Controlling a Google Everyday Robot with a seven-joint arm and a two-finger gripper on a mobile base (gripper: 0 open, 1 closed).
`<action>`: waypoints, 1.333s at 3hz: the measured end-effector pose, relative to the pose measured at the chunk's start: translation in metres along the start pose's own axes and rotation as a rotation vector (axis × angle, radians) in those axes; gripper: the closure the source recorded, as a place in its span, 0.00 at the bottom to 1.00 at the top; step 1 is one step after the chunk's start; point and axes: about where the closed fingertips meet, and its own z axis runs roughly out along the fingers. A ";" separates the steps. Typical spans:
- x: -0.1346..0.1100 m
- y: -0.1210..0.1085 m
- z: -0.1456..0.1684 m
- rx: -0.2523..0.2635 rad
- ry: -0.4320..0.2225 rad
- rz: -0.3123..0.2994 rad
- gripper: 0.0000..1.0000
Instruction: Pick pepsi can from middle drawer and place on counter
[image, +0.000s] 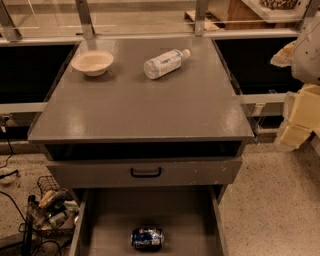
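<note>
Okay, camera view. I saw the pepsi can (147, 238), a dark-blue cylinder with white marks, lying on its side on the plain flat grey floor of the pulled-out middle drawer (105, 220). Above it sat a grey drawer front (85, 174) with a black loop handle (146, 172). The counter (140, 110), a squarish, slightly glossy grey slab, carried a shallow round beige bowl (93, 62) at back left and a clear plastic bottle (166, 63) lying on its side. The gripper (299, 120), cream and blocky, hung at the right edge, off the counter's right side and well apart from the can. I couldn't tell whether it was open or closed.
</note>
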 end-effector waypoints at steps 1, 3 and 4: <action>0.000 0.000 0.000 0.000 0.000 0.000 0.00; 0.023 0.040 0.062 -0.055 -0.017 0.059 0.00; 0.036 0.057 0.093 -0.097 -0.018 0.083 0.00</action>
